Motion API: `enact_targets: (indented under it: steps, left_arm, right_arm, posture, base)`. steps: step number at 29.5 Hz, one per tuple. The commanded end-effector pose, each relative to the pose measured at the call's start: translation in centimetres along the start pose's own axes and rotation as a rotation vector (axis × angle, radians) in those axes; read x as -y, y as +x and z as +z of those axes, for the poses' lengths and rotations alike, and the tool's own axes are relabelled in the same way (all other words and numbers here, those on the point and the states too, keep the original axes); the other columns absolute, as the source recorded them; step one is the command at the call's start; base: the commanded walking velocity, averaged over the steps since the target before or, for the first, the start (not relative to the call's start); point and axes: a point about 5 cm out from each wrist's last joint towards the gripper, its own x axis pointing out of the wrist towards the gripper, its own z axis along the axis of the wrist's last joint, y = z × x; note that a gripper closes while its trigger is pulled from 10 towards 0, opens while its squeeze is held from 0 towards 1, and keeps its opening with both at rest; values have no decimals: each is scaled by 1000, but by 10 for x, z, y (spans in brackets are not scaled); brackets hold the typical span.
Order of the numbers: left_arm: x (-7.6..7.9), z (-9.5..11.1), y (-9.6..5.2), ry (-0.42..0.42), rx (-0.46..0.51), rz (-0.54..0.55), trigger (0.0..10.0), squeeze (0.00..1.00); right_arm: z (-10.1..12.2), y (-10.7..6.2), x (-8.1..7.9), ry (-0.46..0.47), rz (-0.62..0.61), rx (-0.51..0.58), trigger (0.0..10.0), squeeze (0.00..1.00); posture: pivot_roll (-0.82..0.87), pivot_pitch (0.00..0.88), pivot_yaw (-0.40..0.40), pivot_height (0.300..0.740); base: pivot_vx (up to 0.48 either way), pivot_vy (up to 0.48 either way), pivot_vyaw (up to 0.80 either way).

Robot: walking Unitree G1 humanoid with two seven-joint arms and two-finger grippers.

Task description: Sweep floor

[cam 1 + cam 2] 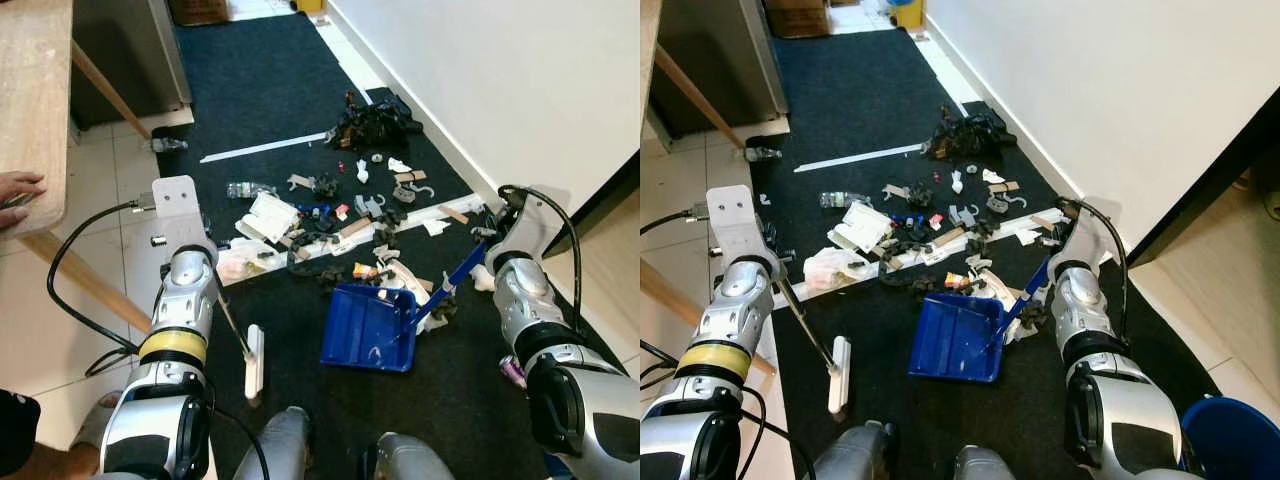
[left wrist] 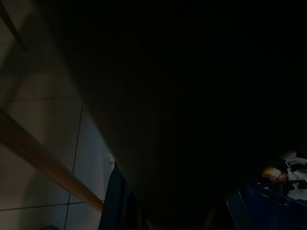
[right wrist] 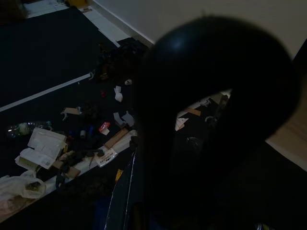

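Dark carpet, dustpan mouth facing left, handle back-right

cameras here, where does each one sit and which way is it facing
Left eye view: on the head, looking down at litter on the dark mat, blue dustpan, white broom head; both silver arms show.
Right eye view: same scene, plus a blue bucket.
Left wrist view: very dark; tile floor, dustpan corner.
Right wrist view: past a blurred black shape toward the litter.
Shared: dustpan and litter.
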Motion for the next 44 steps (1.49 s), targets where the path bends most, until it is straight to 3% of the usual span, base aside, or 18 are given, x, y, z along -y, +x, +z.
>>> enact_targets:
  steps: [1, 7, 14, 29, 33, 39, 44]
  left_arm:
    - [-6, 0, 2, 51, -11, 30, 10000, 0]
    - [-11, 2, 0, 30, -2, 56, 10000, 0]
    - [-15, -5, -3, 51, -16, 58, 10000, 0]
    - [-17, 3, -5, 84, 29, 47, 10000, 0]
    - [-6, 14, -7, 93, 81, -12, 10000, 0]
    - [-9, 13, -8, 27, 74, 13, 10000, 0]
    - [-11, 10, -8, 24, 55, 17, 10000, 0]
  right_arm:
    - [9, 3, -1, 32, -15, 36, 10000, 0]
    - [15, 4, -10, 52, 19, 71, 10000, 0]
    - [10, 3, -10, 37, 26, 51, 10000, 0]
    - [44, 10, -16, 123, 65, 161, 10000, 0]
    - [68, 15, -3, 131, 41, 226, 10000, 0]
    - [66, 15, -1, 121, 40, 216, 10000, 0]
    - [59, 13, -4, 107, 49, 201, 10000, 0]
  posture:
    - [128, 64, -25, 740]
    - [125, 67, -34, 740]
    - [126, 81, -42, 740]
    - [128, 77, -51, 740]
    - [132, 74, -55, 740]
    - [137, 67, -65, 740]
    - [141, 67, -67, 740]
  base:
    - [311, 0, 0]
    - [424, 0, 0]
    - [480, 0, 0]
    - [448, 0, 0]
    - [0, 0, 0]
    - [0, 0, 0]
    - [0, -213, 0]
